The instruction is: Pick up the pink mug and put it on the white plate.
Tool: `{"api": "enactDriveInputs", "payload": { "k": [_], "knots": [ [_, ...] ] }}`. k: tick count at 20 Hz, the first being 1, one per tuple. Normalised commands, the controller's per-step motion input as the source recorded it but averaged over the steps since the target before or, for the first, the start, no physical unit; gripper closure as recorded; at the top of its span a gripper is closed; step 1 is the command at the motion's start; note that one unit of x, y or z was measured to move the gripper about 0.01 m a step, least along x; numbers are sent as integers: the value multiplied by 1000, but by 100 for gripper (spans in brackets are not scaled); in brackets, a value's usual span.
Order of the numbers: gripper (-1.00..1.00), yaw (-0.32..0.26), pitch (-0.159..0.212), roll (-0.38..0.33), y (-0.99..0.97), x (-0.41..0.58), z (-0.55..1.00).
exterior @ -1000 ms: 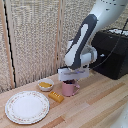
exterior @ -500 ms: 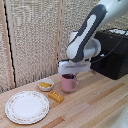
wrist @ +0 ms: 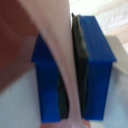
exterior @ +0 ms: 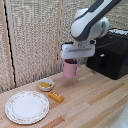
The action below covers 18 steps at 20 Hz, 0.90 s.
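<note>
The pink mug (exterior: 70,68) hangs in the air above the wooden table, held at its rim by my gripper (exterior: 74,61). The gripper is shut on the mug. In the wrist view the mug's pink wall (wrist: 61,60) is pinched between the two blue fingertips (wrist: 95,70). The white platter (exterior: 27,106) lies on the table at the exterior view's left, near the front edge, well to the left of and below the mug.
A small white bowl (exterior: 46,84) with yellow contents sits just behind the platter. A yellow block (exterior: 56,96) lies to its right. A black box (exterior: 111,55) stands at the exterior view's right. A reed screen backs the table.
The gripper has lifted the pink mug off the table and carried it upward; the arm has risen with it.
</note>
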Motion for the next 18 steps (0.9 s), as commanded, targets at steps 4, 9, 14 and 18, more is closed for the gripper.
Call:
{"api": "enactDriveInputs", "payload": {
  "k": [4,9,14,18],
  "knots": [
    [100,46,112,0,803,436,576],
    [100,28,88,0,897,335,378],
    [100,9,52,0,950,263,170],
    [100,3,39,0,969,236,51]
  ]
}}
